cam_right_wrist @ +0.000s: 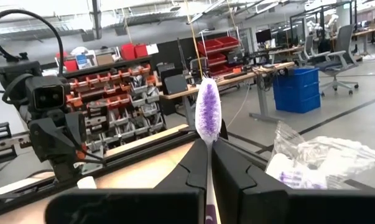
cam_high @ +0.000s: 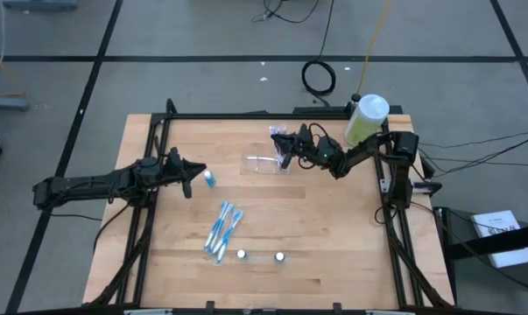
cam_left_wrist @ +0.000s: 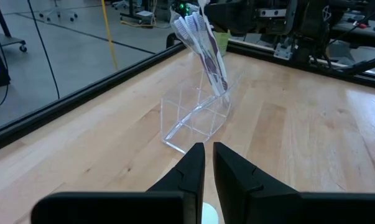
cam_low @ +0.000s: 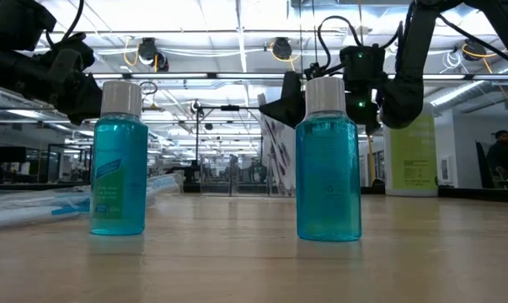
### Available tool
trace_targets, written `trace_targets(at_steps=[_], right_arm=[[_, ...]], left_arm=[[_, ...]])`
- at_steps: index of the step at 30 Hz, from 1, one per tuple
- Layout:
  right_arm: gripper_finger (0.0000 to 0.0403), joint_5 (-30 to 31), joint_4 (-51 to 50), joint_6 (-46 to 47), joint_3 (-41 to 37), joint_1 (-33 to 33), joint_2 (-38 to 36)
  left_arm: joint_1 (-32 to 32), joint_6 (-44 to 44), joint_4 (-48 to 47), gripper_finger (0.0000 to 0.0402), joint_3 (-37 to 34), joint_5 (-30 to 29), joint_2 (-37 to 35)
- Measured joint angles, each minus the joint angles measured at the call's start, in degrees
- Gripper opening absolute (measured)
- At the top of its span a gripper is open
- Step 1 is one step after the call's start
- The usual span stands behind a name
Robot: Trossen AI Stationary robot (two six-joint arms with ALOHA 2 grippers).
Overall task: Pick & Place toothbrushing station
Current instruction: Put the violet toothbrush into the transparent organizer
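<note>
Although the clear plastic tray [cam_high: 262, 164] is nearly lost against the pale wood from above, I can read it well in the left wrist view: a small, colourless, roughly rectangular piece [cam_left_wrist: 196, 115] with thin walls and inner dividers, lying toward the far middle of the table [cam_high: 334, 254]. The tabletop is smooth butcher-block planking inside a dark metal frame.

My right gripper [cam_high: 285, 149] sits just over the tray's right end, fingers closed on a purple-bristled toothbrush [cam_right_wrist: 207, 118]; in its own wrist view the handle runs up between the two dark fingers. From the left wrist view I see purple-patterned toothbrushes [cam_left_wrist: 204, 50] slanting down to the tray's far end, but I cannot tell whether they touch its floor.

My left gripper [cam_high: 190, 181] hangs over the left side of the table, well apart from the tray, fingers narrowed to a thin gap. A small blue bottle [cam_high: 209, 179] lies just beside it, and a white cap shows below the fingertips in the wrist view; whether the fingers touch it I cannot make out.

Nearer the front lie a cluster of blue-and-white toothbrushes [cam_high: 221, 230] and two small white-capped bottles [cam_high: 242, 255] of blue liquid, which loom large in the low view and leave the tray showing between them. A tall green bottle [cam_high: 364, 120] with a white cap stands at the far right corner.
</note>
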Motion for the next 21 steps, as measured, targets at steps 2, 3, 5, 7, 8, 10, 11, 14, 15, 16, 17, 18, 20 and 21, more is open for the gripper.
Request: trace_targets(at_steps=[2, 3, 5, 7, 8, 10, 11, 14, 15, 16, 17, 18, 20, 21], right_arm=[[0.0, 0.0, -0.01, -0.01, -0.21, 0.0, -0.02], [0.0, 0.0, -0.17, -0.01, -0.39, 0.0, -0.02], [0.0, 0.0, -0.7, -0.01, -0.8, 0.0, -0.02], [0.0, 0.0, -0.83, 0.03, -1.31, 0.0, -0.02], [0.0, 0.02, -0.86, 0.22, -1.53, 0.0, -0.02], [0.0, 0.21, -0.86, 0.38, -2.13, 0.04, -0.02], [0.0, 0.67, -0.88, 0.4, -2.39, 0.15, -0.02], [0.0, 2.66, -0.85, 0.27, -3.07, 0.69, -0.02], [0.0, 2.8, -0.87, 0.13, -3.23, 0.81, -0.02], [0.0, 2.78, -0.87, -0.01, -3.38, 0.94, -0.02], [0.0, 2.81, -0.87, -0.01, -3.47, 1.12, -0.02], [0.0, 2.8, -0.89, -0.01, -3.51, 1.28, -0.02], [0.0, 2.82, -0.92, -0.23, -3.52, 1.58, -0.02], [0.0, 2.85, -0.92, -0.31, -3.52, 1.77, -0.02]], left_arm=[[0.02, 0.0, 0.01, 0.0037, 0.0, -0.01, -0.01], [0.02, 0.02, 0.01, 0.0037, 0.0, 0.01, -0.01], [0.02, 0.0, 0.01, 0.0037, 0.0, 0.01, 0.01], [0.02, 0.02, 0.01, 0.0037, 0.0, 0.01, -0.01], [0.02, 0.02, 0.01, 0.0037, 0.0, 0.01, 0.01], [0.02, 0.0, 0.01, 0.0037, 0.0, -0.01, 0.01], [0.01, 0.02, 0.0, 0.0037, 0.0, 0.0, -0.01], [0.02, 0.0, 0.0, 0.0037, 0.0, -0.01, -0.01], [0.02, 0.02, 0.0, 0.0037, 0.0, 0.01, 0.0], [0.01, 0.01, -0.01, 0.0037, 0.0, 0.01, 0.01], [0.0, 0.0, 0.01, 0.0037, 0.0, 0.01, 0.01], [0.02, 0.01, 0.01, 0.0037, 0.0, 0.0, 0.0], [0.02, 0.02, -0.01, 0.0037, 0.0, 0.01, 0.01], [0.02, 0.02, 0.0, 0.0037, 0.0, 0.0, -0.01]])
